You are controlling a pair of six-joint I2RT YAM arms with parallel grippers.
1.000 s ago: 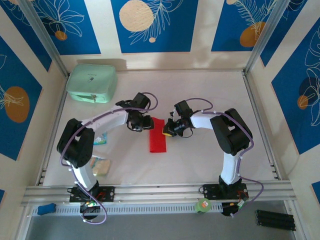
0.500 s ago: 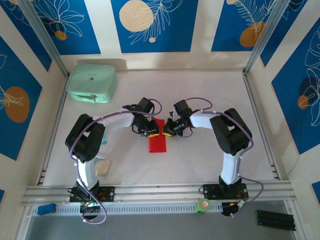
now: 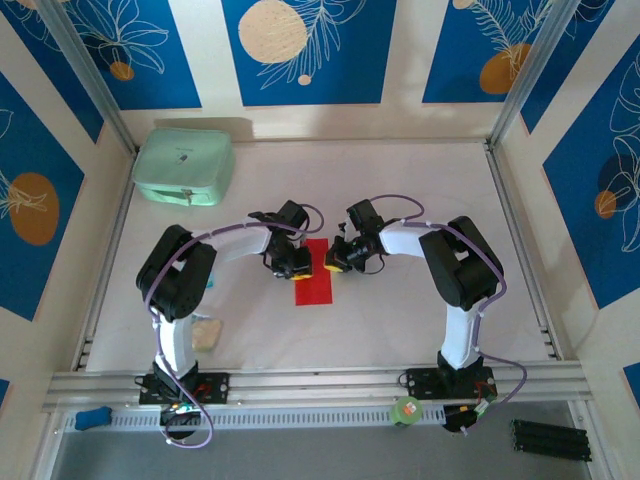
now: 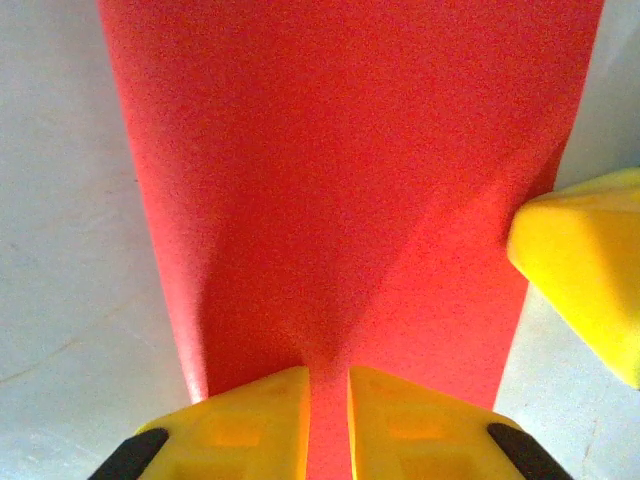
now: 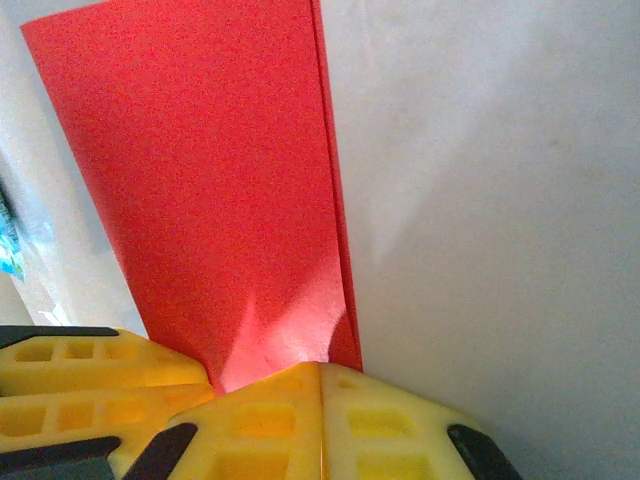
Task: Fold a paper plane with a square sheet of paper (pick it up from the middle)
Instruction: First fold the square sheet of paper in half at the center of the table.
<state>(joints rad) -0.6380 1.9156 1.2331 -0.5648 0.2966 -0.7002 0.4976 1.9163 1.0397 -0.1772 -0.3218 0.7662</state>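
White tabletop (image 3: pixel 420 320) inside blue-and-cream patterned walls, with the red paper sheet (image 3: pixel 312 280) lying flat at its centre as a narrow upright strip, its middle running in between the two sets of jaws. Left gripper (image 3: pixel 299 267) sits over the strip's left edge, about midway along. In the left wrist view its yellow fingers (image 4: pixel 245 425) are drawn in to a thin slit, and the paper humps into a soft ridge that runs straight into that slit, but it is not yet pinching the sheet. Right gripper (image 3: pixel 333 265) is on the right edge, about midway along. In the right wrist view its fingers (image 5: pixel 265 425) are pressed together with the sheet's long right edge, which looks doubled, puckering where it meets them, so it is clamped on the paper. The grippers' tips are close, apart by roughly the strip's width. Well left of the left jaws and farther back sits a mint-green case (image 3: pixel 185 165). A small pale packet (image 3: pixel 207 333) lies nearer, beside the left arm.
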